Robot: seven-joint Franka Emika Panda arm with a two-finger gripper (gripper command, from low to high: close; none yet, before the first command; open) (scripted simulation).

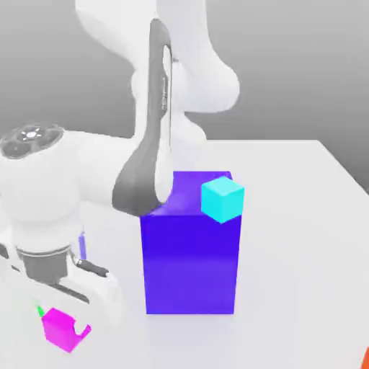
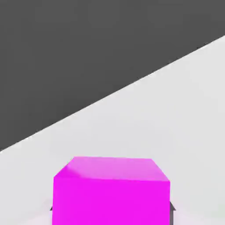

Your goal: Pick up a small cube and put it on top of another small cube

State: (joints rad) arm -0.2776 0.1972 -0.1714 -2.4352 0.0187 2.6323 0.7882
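Spreading white across both views: desk [image 1: 303, 216], meeting a dark backdrop at its far edge in the hand view. Looming over the exterior view's left: Panda arm [image 1: 65, 187], white with a grey link, bending down toward the near corner. Standing upright near the desk's middle: big blue-purple block [image 1: 191, 252], just beside the arm's grey link. Showing against that block's upper corner on the exterior view's right: cyan small cube [image 1: 222, 199]. Hanging low at the exterior view's lower left: gripper [image 1: 65, 317], closing narrowly around the magenta-pink small cube [image 1: 59, 328], dark fingertip edges peeking out at both lower flanks in the hand view [image 2: 111, 193]. Peeking from behind the pink cube: sliver of green small cube [image 1: 40, 310].
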